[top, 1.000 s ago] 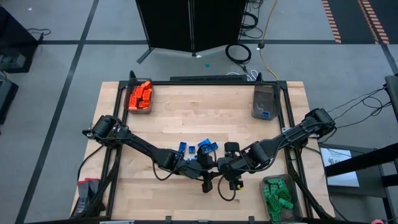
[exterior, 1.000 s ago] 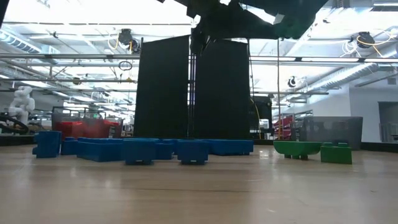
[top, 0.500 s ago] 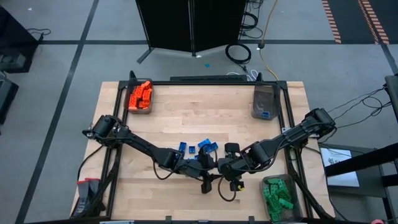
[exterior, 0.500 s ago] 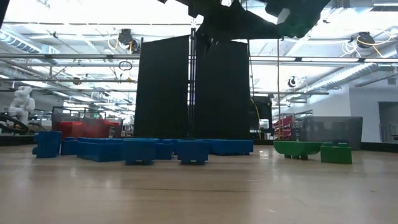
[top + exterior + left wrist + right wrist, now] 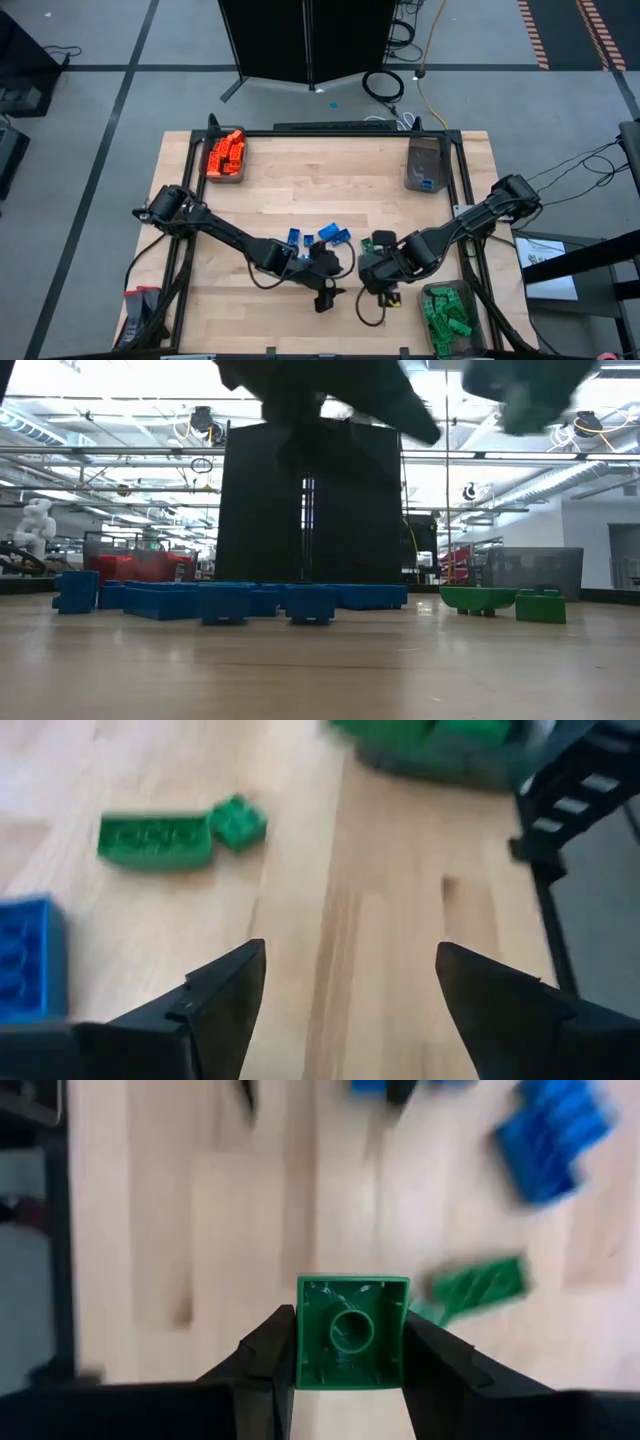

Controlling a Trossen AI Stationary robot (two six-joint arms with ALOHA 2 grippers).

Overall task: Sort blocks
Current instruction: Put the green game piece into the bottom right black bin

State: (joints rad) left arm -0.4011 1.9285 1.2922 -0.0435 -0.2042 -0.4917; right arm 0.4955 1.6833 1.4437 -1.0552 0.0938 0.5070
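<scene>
Orange bricks (image 5: 226,154) fill the bin at the far left corner of the counter (image 5: 300,180). From the left edge my left arm reaches low across the wood toward the middle, and my left gripper (image 5: 328,297) sits near the front edge, just in front of the loose blue bricks (image 5: 330,236). Its fingers (image 5: 225,995) stand wide apart with nothing between them; a second ago they were much closer together, and the gripper was nearer the blue cluster. A flat green brick (image 5: 156,839) and a small green one (image 5: 238,821) lie on the bare wood ahead of it.

Right of centre, my right arm comes in bent from the right edge. My right gripper (image 5: 378,272) is clamped on a small green brick (image 5: 351,1330), held clear of the wood. It has drawn back toward the bin of green bricks (image 5: 446,311) at the front right corner. At the far right a bin (image 5: 424,164) holds a few blue bricks.
</scene>
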